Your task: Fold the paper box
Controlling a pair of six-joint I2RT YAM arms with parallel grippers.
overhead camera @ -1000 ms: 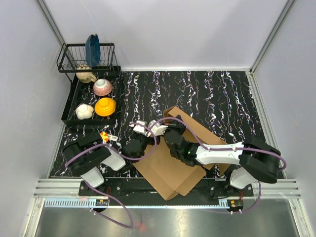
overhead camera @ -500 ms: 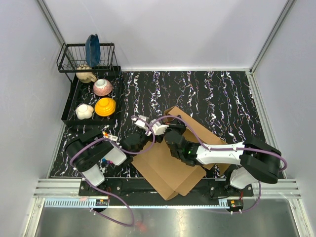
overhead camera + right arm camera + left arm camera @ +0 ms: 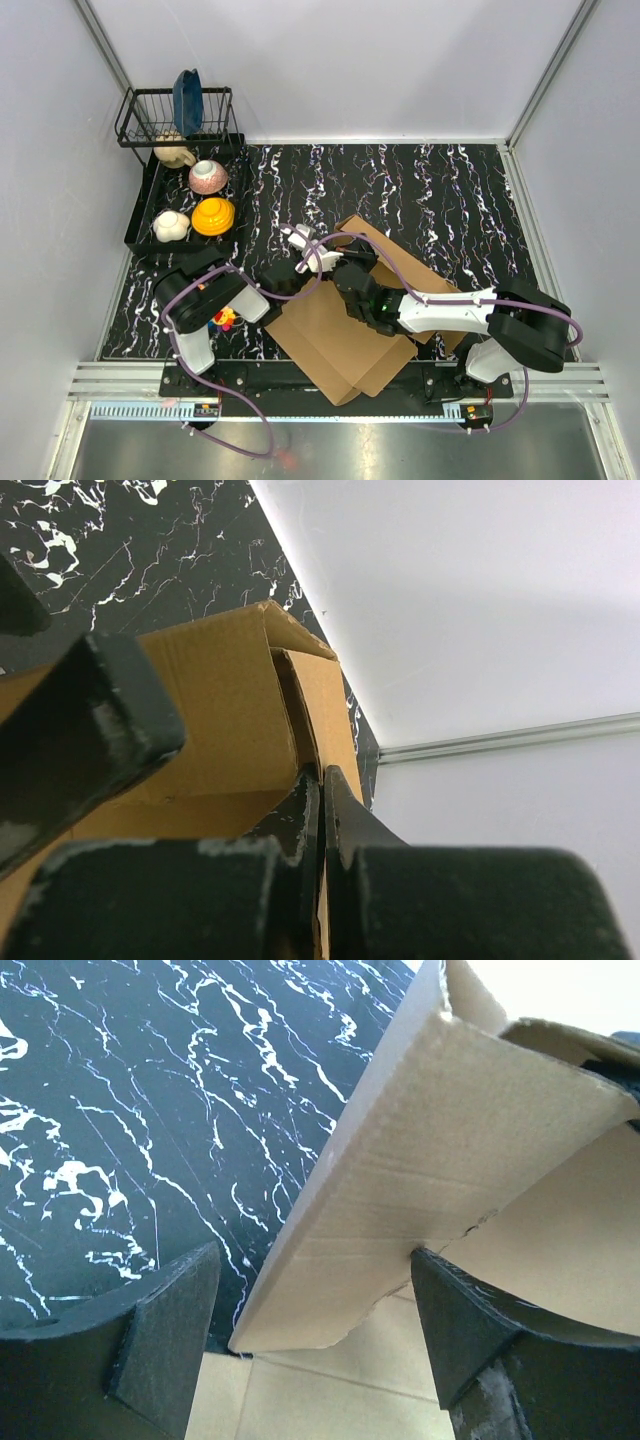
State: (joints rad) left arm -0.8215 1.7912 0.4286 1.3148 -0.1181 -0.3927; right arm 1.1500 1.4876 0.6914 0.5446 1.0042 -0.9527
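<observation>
the paper box (image 3: 335,335) lies diagonal at the near middle of the black marbled table (image 3: 440,190), mostly a flat sheet. its nearest corner pokes past the table's front edge over the metal rail (image 3: 120,375), and its far corner is folded up into a standing wall. the left gripper (image 3: 311,250) reaches in from the left with its fingers spread wide. in the left wrist view they (image 3: 170,1325) sit on either side of the raised flap's lower edge, the flap rising tilted between them; whether the right-hand finger touches the cardboard i cannot tell. the right gripper (image 3: 357,258) sits just beside it at the same upturned corner, above the sheet. its fingers (image 3: 305,810) are pressed together on the thin cardboard edge of the standing wall, pinching it between their tips. the two tools crowd each other at that corner, with little room between them. bare marbled surface runs from the box's far edge to the back wall (image 3: 350,60) and out to the right wall. on the left, a black tray (image 3: 140,215) with bowls hugs the table's left edge, well apart from the box, with a wire rack (image 3: 175,115) behind it. a small colourful object (image 3: 225,318) lies under the left arm.
</observation>
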